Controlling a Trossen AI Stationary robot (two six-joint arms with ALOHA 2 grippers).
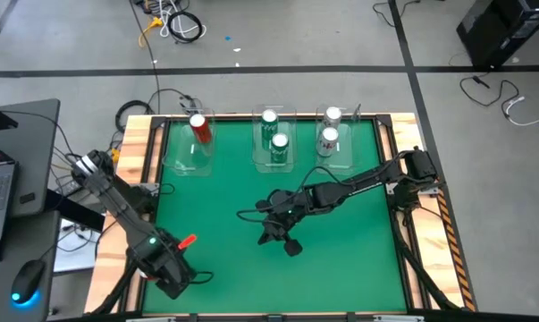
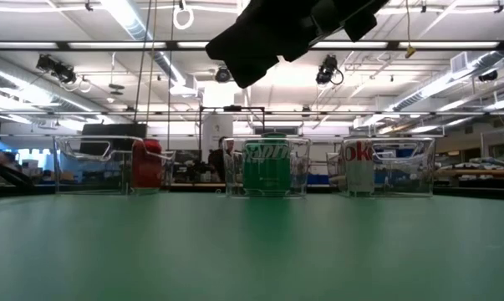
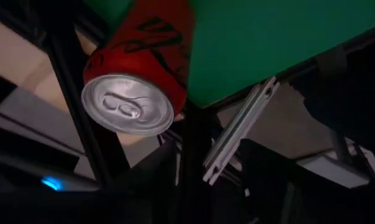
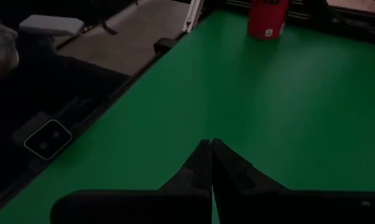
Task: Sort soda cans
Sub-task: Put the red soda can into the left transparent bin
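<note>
Left gripper (image 1: pixel 181 258), fingers apart, sits at the table's near-left corner beside a red can (image 3: pixel 140 65) at the green mat's (image 1: pixel 341 259) edge. Right gripper (image 4: pixel 212 148), pressed together, hovers mid-table. Five cans sit in far bins (image 1: pixel 273 156).

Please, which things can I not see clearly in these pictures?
- Left gripper, high view: too small to tell whether it grips the red can; in the left wrist view the fingers show only darkly.
- Low view: in the middle and right bins the front can hides the rear one.
- Right wrist view: red can top cut off by the edge.
</note>
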